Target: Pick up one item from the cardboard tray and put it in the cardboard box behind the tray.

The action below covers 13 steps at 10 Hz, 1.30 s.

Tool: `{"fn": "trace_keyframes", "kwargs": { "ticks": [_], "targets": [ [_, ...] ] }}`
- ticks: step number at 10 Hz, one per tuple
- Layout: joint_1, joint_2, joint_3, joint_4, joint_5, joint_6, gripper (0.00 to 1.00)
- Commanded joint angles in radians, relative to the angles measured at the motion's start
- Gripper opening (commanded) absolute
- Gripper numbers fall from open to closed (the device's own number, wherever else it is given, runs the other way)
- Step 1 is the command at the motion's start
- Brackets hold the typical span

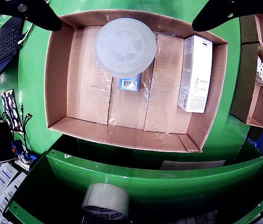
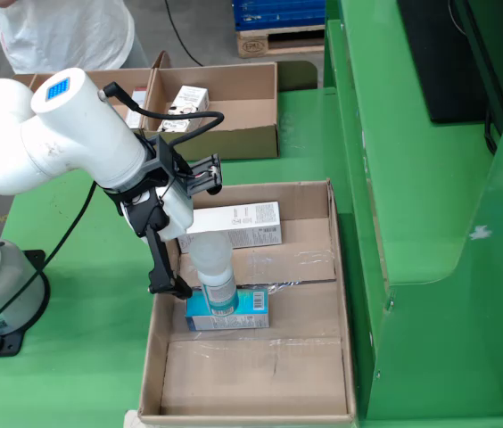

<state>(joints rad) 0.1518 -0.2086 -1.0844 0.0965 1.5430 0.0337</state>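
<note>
In the view that rides on the claw, the camera looks straight down into a shallow brown cardboard tray [image 1: 57, 88] that rests on the green table [image 1: 31, 93]. The two black fingers [image 1: 33, 11] of the claw [image 1: 124, 14] show only at the upper corners of the picture, far apart from each other. Between them, a translucent round bottle [image 1: 125, 46] is seen from its end and looks like a pale disc. Under it a small blue box with a barcode [image 1: 129, 84] lies on the tray floor, partly hidden by the bottle. A tall white carton with printed text [image 1: 195, 73] lies near the right wall of the tray. At the right edge stands an open brown cardboard box [image 1: 258, 100] with a small white package inside. A roll of beige tape [image 1: 105, 200] sits at the bottom of the picture.

In the still view, the white robot arm [image 2: 64, 134] reaches over the left wall of the cardboard tray [image 2: 341, 294]. The claw [image 2: 200, 267] is still short of the translucent bottle [image 2: 216, 272], which stands upright with its lower end on the blue box [image 2: 243, 314]. The fingers do not press the bottle. The white carton [image 2: 243, 225] lies behind the bottle. The open cardboard box [image 2: 234, 125] stands behind the tray.
</note>
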Motion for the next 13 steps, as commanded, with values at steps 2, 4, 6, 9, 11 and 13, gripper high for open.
{"fn": "trace_keyframes", "kwargs": {
  "ticks": [2, 4, 6, 9, 11, 13],
  "targets": [
    [-0.011, -0.02, 0.092, -0.006, 0.006, -0.009, 1.0],
    [-0.019, -0.073, 0.169, -0.03, 0.008, -0.008, 1.0],
    [-0.019, -0.086, 0.185, -0.034, 0.01, -0.009, 1.0],
    [-0.02, -0.115, 0.244, -0.069, 0.012, -0.008, 1.0],
    [-0.023, -0.133, 0.27, -0.079, 0.015, -0.013, 1.0],
    [-0.023, -0.133, 0.27, -0.079, 0.015, -0.013, 1.0]
  ]
}}
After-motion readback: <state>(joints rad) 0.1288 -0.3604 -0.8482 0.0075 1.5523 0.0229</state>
